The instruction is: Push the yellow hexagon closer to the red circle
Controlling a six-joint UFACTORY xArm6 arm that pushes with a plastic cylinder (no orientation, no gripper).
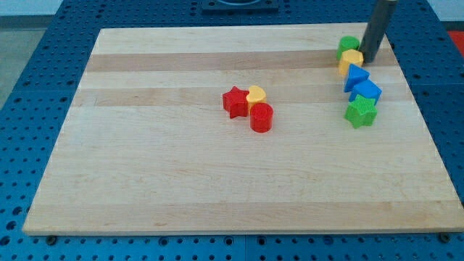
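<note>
My tip (370,59) is at the desk's (145,181) top right, just beside the yellow hexagon (351,60) and a green block (348,46). There are no jaws (only a dark rod). Two blue blocks (356,75) (367,90) and a green star (360,111) sit below. The red circle (261,117) is far left, touching a red star (235,101) and yellow block (256,95).
</note>
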